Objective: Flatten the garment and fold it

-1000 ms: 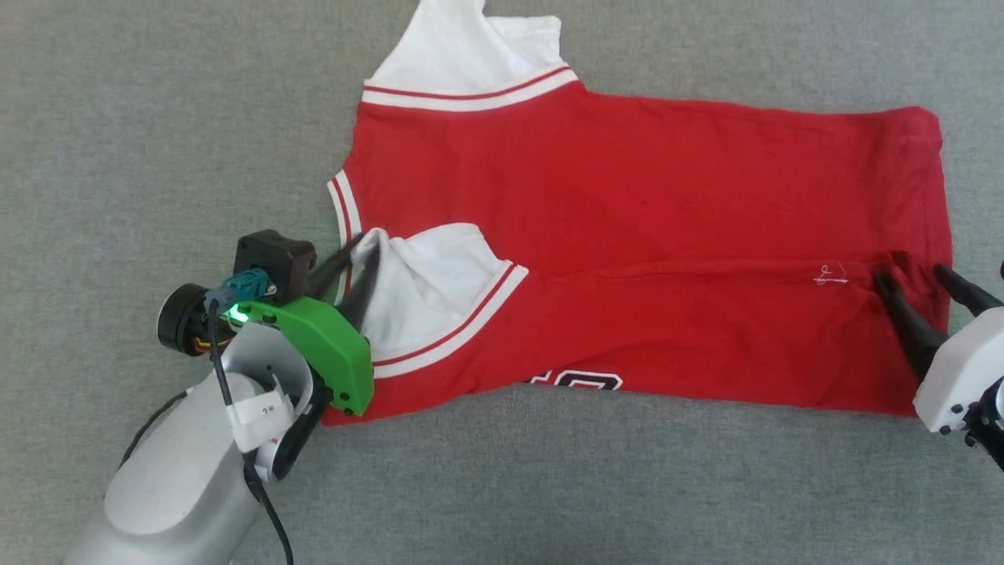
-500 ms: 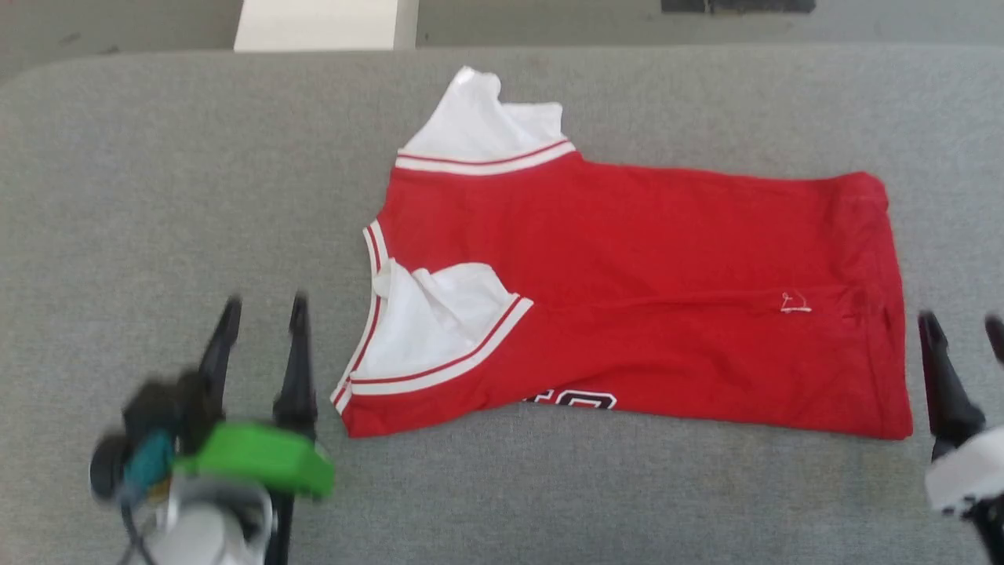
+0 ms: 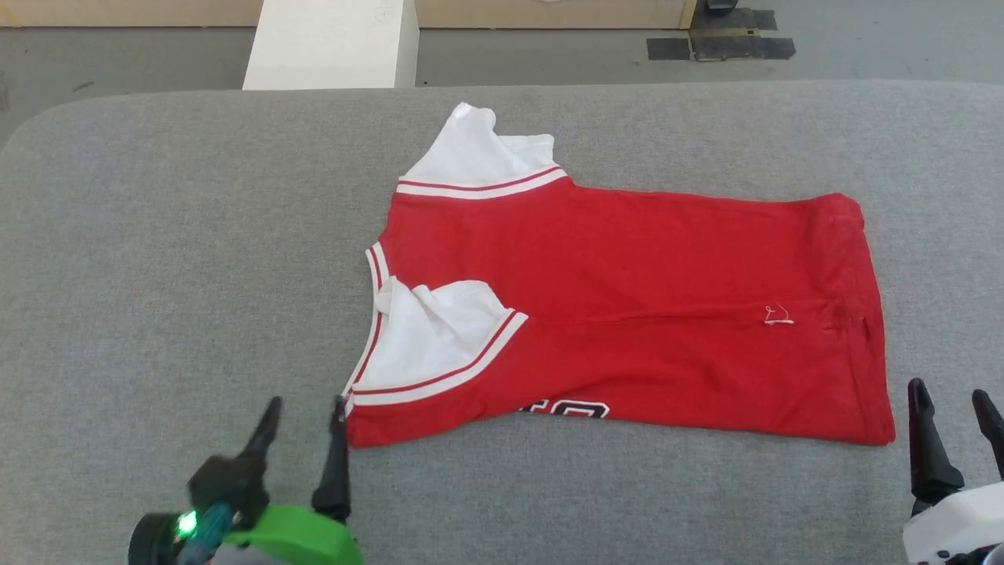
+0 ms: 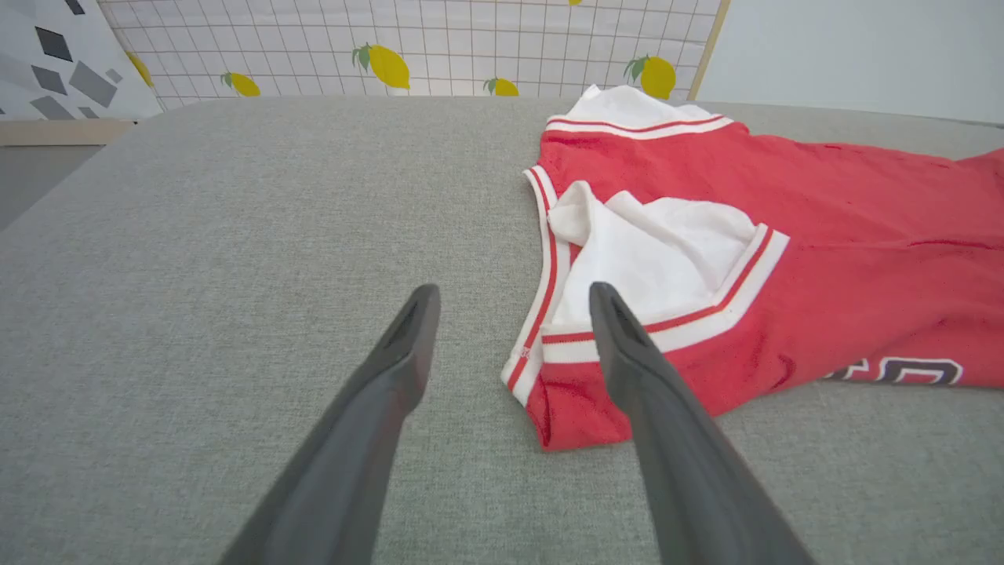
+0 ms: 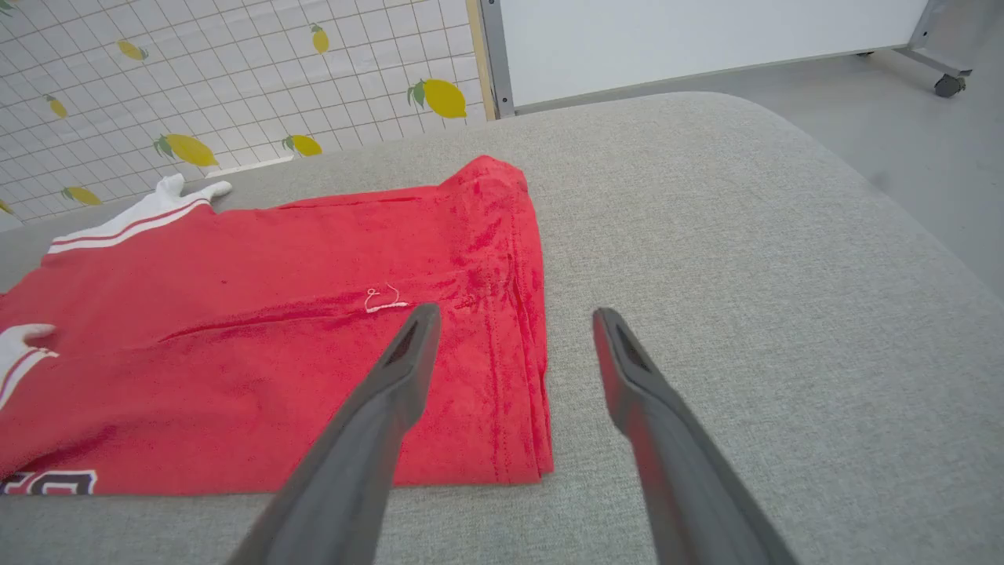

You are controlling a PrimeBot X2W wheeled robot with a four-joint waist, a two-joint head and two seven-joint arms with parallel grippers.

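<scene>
shirt [image 3: 627, 314] flat on grey table [image 3: 157, 235], folded lengthwise, long axis left–right | left claw [image 3: 306, 404] spread, empty, just beside sleeve-end corner | right claw [image 3: 947, 390] spread, empty, just beside hem corner

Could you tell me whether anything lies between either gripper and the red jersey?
Nothing visible does: the open left gripper and open right gripper sit just beside the garment, over bare grey table.

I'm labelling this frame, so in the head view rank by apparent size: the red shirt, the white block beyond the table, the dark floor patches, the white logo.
1. red shirt
2. white block
3. dark floor patches
4. white logo
Block and patches lie farther off, so true sizes stay unsure.
</scene>
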